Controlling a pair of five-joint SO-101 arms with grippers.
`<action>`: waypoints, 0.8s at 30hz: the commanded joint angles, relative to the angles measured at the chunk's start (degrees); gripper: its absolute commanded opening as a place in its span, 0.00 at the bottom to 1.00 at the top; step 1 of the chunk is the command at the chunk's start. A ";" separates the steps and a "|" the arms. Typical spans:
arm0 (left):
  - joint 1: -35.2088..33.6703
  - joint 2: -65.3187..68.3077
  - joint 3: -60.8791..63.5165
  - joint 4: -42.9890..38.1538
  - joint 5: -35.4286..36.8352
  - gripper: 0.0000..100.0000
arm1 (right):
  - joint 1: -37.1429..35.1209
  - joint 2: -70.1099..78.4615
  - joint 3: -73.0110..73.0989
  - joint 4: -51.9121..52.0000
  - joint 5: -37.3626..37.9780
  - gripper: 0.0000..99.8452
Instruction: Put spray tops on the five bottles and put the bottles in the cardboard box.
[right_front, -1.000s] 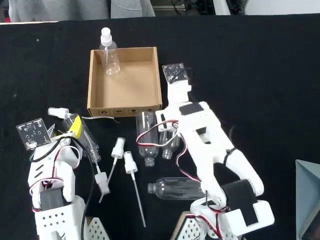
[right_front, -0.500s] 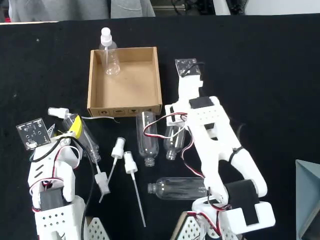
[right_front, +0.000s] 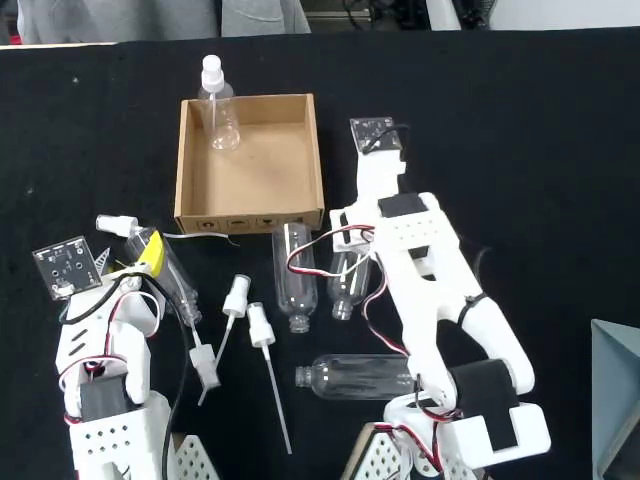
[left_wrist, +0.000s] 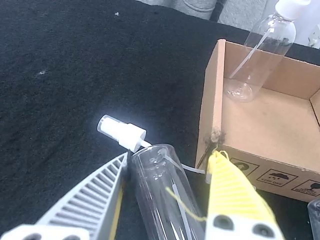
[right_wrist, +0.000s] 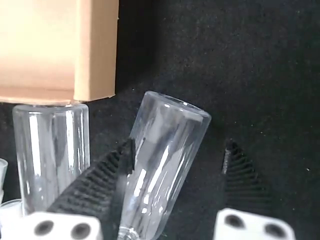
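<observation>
The left gripper (left_wrist: 169, 157) is keeping its grey and yellow fingers on the held bottle (left_wrist: 162, 192). The bottle is sitting snugly between them at the near left of the black worktop (right_front: 520, 120). A loose white spray top (left_wrist: 120, 133) is lying just beyond that bottle's base, pointing towards the far left. Whether the bottle is resting on the cloth or hanging just above it is hard to tell.

The right gripper (right_wrist: 180, 146) is standing open around the straddled bottle (right_wrist: 160, 155). One black finger is lying against the bottle's side and the other is standing clear of it. This uncapped bottle is lying just near of the cardboard box (right_front: 250, 170), by the box's near right corner. The middle bottle (right_front: 293, 275), also uncapped, is lying just beside it on the left.

The near bottle (right_front: 355, 375) is lying on its side closer to the arm bases, with its open neck pointing left. The boxed bottle (right_front: 220, 120) is leaning in the far left of the box, and its sprayer is poking over the far wall.

Three tops are lying between the arms: the first loose top (right_front: 236, 294), the second loose top (right_front: 260, 328) and the third loose top (right_front: 205, 365).
</observation>
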 joint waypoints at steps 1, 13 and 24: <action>-0.40 -0.62 -0.40 -1.23 -0.44 0.23 | 1.49 1.54 -0.66 -0.18 -0.53 0.24; -0.48 -0.62 -0.40 -1.23 -0.44 0.23 | 5.27 7.43 -2.95 -1.76 -0.53 0.19; -0.48 -0.62 -0.40 -1.14 -0.44 0.23 | 6.59 7.43 -6.02 -1.58 -0.35 0.02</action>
